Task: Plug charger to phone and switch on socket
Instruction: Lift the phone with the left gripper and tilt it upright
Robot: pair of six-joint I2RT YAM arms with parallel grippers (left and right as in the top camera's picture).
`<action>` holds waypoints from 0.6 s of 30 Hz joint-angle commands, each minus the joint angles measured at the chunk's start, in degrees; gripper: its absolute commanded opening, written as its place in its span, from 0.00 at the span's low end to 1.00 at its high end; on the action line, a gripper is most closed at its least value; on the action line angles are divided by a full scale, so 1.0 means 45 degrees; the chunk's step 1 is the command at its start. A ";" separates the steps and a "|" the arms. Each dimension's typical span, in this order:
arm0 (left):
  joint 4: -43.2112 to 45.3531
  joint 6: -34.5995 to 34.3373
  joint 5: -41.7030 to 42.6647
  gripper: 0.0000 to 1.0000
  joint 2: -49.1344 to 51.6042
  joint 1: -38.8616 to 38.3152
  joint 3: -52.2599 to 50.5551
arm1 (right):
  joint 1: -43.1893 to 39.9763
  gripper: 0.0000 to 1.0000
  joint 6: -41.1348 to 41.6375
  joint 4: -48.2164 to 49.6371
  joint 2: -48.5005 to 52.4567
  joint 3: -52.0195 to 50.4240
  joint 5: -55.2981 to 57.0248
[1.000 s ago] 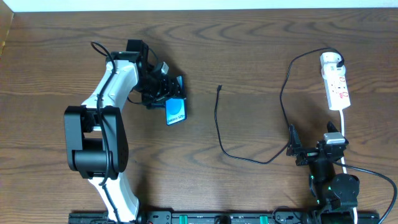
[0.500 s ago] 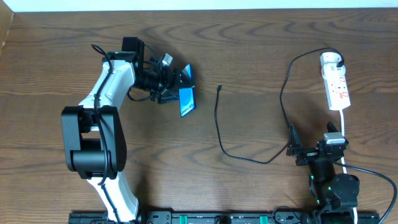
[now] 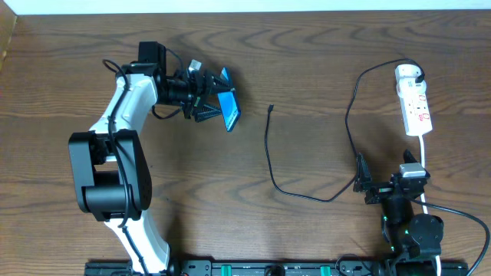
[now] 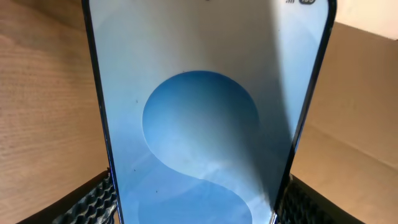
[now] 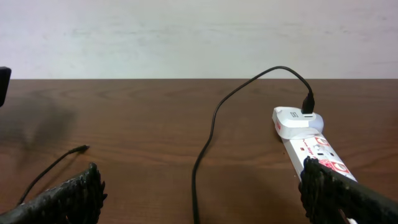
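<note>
My left gripper (image 3: 217, 102) is shut on the phone (image 3: 228, 110), holding the blue-screened handset lifted and tilted at the table's upper left. The screen fills the left wrist view (image 4: 205, 112) between both finger pads. The charger cable (image 3: 270, 165) is thin and black, its free connector tip (image 3: 271, 108) lying on the table right of the phone, apart from it. The cable runs to the white plug on the socket strip (image 3: 414, 103) at the far right. The strip also shows in the right wrist view (image 5: 311, 146). My right gripper (image 3: 381, 188) is open and empty near the front edge.
The strip's white cord (image 3: 426, 165) runs down past my right arm. A pale wall (image 5: 199, 37) stands behind the table's far edge. Brown wood table (image 3: 307, 61) lies between phone and strip.
My left gripper has lifted the phone and carried it up and slightly right, turning it more on edge. The right arm and the cable have not moved.
</note>
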 commanded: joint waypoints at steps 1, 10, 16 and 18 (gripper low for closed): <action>0.0102 -0.1030 0.1180 0.70 -0.0471 0.0078 0.0330 | -0.0053 0.99 0.0131 -0.0024 -0.0063 -0.0049 0.0015; 0.0180 -0.1948 0.1889 0.69 -0.0471 0.0078 0.0330 | -0.0053 0.99 0.0131 -0.0019 -0.0063 -0.0049 0.0015; 0.0180 -0.2322 0.2705 0.68 -0.0471 0.0078 0.0330 | -0.0053 0.99 0.0131 -0.0024 -0.0063 -0.0049 0.0019; 0.0175 -0.2390 0.2856 0.68 -0.0471 0.0078 0.0330 | -0.0053 0.99 0.0131 -0.0024 -0.0063 -0.0049 0.0019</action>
